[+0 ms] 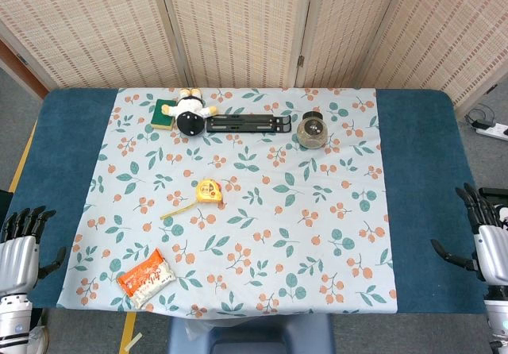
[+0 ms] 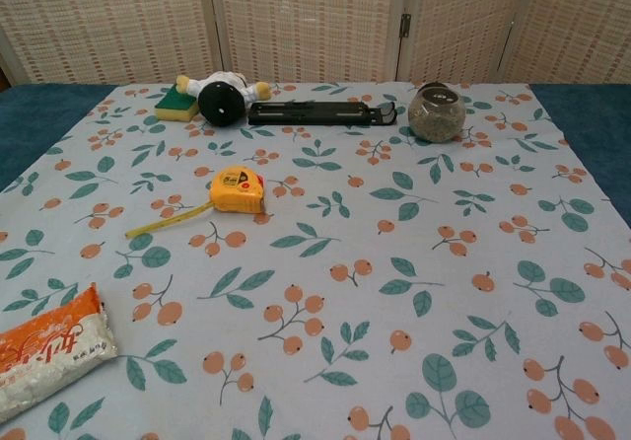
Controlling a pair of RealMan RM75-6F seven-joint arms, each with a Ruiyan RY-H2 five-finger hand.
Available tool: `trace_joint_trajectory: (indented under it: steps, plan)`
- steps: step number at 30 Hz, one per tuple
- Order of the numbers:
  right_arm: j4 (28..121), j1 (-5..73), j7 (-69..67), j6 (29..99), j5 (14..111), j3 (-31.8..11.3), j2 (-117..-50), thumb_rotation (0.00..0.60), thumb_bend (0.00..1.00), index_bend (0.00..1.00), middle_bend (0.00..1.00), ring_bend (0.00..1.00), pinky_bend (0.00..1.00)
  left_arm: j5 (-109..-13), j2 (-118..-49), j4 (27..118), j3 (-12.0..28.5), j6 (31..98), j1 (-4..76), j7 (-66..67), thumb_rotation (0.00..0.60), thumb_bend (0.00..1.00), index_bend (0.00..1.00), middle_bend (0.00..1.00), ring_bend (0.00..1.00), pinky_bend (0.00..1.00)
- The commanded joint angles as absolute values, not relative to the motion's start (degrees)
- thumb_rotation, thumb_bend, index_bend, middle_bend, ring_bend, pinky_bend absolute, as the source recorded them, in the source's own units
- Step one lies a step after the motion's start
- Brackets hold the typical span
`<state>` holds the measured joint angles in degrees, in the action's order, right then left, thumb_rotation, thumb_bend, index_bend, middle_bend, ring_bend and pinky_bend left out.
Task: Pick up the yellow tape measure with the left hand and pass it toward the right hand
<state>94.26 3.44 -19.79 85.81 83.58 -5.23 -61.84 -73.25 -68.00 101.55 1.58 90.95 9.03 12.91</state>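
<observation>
The yellow tape measure (image 1: pixel 209 191) (image 2: pixel 238 189) lies on the floral cloth left of centre, with a short length of yellow tape pulled out toward the front left. My left hand (image 1: pixel 22 241) hangs at the table's front left corner, fingers apart and empty, well away from the tape measure. My right hand (image 1: pixel 486 231) is at the right edge of the table, also with fingers spread and nothing in it. Neither hand shows in the chest view.
A snack packet (image 1: pixel 147 277) (image 2: pixel 44 350) lies at the front left. Along the back are a green sponge (image 1: pixel 165 110), a plush doll (image 1: pixel 190 113) (image 2: pixel 220 97), a black bar-shaped tool (image 1: pixel 249 123) (image 2: pixel 321 113) and a round glass jar (image 1: pixel 313 130) (image 2: pixel 436 112).
</observation>
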Motion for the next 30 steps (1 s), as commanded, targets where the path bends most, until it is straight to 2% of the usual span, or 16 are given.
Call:
trace_joint_trajectory:
  steps: [1, 21, 27, 30]
  plan:
    - [93.87, 3.08, -19.86, 87.25, 84.63, -5.43, -62.6, 0.6, 0.29, 0.0, 0.05, 0.06, 0.03, -74.5, -68.4, 101.32, 1.6, 91.31, 8.52, 12.51, 0.6, 0.38, 0.21, 0.17, 0.09, 0.0]
    - [93.59, 1.82, -20.72, 88.26, 85.45, -5.08, -62.8, 0.6, 0.29, 0.0, 0.05, 0.06, 0.03, -78.72, -69.3, 101.06, 3.11, 90.14, 7.68, 12.65, 0.6, 0.38, 0.21, 0.17, 0.09, 0.0]
    - [93.57, 2.33, -20.34, 87.91, 85.14, -5.78, -63.01, 0.6, 0.29, 0.0, 0.05, 0.06, 0.03, -80.37, -69.61, 100.13, 5.53, 85.41, 11.96, 13.58, 0.6, 0.38, 0.21, 0.17, 0.09, 0.0]
    - [93.71, 2.65, -20.0, 87.35, 85.26, -5.73, -63.15, 0.6, 0.29, 0.0, 0.05, 0.06, 0.03, -79.84, -70.45, 99.23, 7.42, 80.54, 15.67, 12.84, 0.6, 0.38, 0.21, 0.17, 0.09, 0.0]
